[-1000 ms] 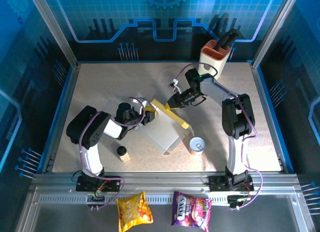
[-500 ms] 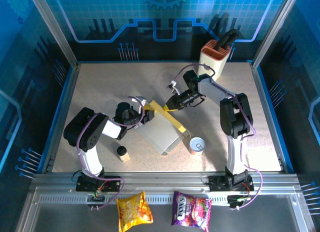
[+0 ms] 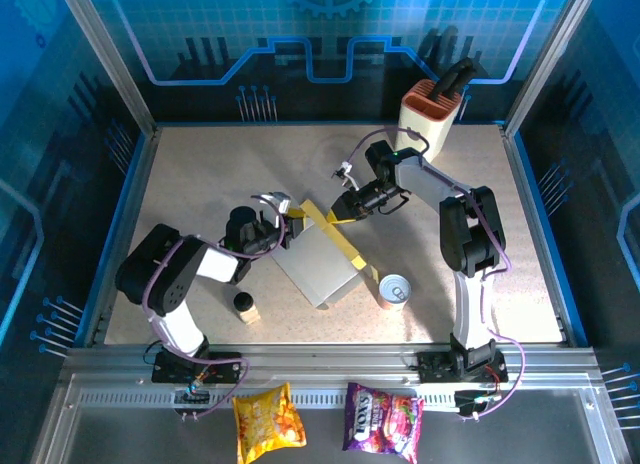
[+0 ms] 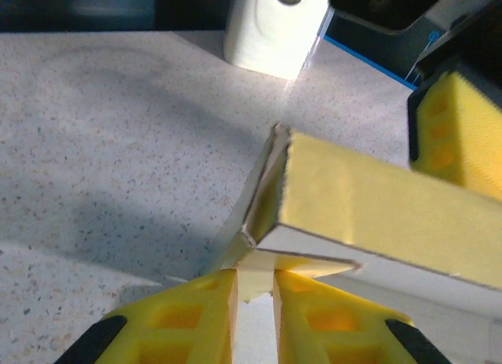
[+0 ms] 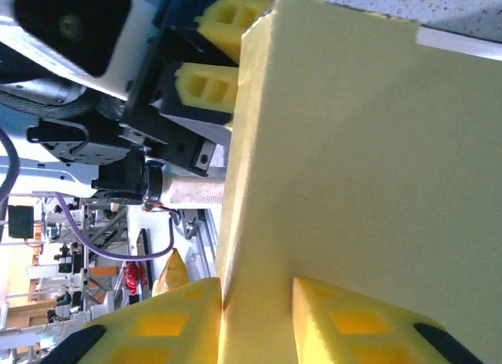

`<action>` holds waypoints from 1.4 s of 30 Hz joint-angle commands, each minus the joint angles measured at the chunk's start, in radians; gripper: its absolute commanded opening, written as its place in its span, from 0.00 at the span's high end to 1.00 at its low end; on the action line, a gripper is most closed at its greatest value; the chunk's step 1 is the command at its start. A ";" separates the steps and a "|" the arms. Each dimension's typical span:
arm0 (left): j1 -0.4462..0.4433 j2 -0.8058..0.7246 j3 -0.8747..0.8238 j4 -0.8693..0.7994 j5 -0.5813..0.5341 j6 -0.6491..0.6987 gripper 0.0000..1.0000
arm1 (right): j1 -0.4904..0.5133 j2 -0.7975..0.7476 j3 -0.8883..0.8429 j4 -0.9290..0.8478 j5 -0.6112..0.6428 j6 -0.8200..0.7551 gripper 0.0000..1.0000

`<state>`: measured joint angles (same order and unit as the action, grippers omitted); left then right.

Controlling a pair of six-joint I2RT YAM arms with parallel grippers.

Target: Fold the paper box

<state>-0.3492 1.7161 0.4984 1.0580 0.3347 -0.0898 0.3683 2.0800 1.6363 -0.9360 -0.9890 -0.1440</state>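
paper box [image 3: 318, 272] is sitting centre of the worktop [image 3: 200, 174], left jaws part open at its corner tab, right jaws part open against the raised yellow flap [image 3: 340, 239] (thin card, tears easily): right should be swinging slowly about the crease, left anchoring.

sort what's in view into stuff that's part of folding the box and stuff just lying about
Part of the job:
paper box
left gripper, part open at a box flap
right gripper, part open against a yellow flap

Just lying about:
tin can
knife block
small dark-capped bottle
yellow snack bag
purple snack bag
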 commanded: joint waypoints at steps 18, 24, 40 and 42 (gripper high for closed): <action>-0.040 -0.096 0.195 -0.484 -0.103 0.107 0.60 | -0.015 -0.072 -0.021 0.067 0.122 0.101 0.62; -0.042 -0.106 0.237 -0.555 -0.121 0.101 0.79 | -0.011 -0.136 -0.062 0.146 0.236 0.201 0.58; -0.051 -0.223 0.298 -0.885 -0.364 -0.135 0.92 | 0.035 -0.164 0.012 0.130 0.402 0.222 0.50; -0.054 -0.244 0.293 -0.940 -0.381 -0.165 0.92 | 0.049 -0.155 0.023 0.125 0.393 0.215 0.50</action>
<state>-0.3931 1.5108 0.7818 0.2409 0.0128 -0.1669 0.3904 1.9190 1.6226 -0.7895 -0.5831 0.0860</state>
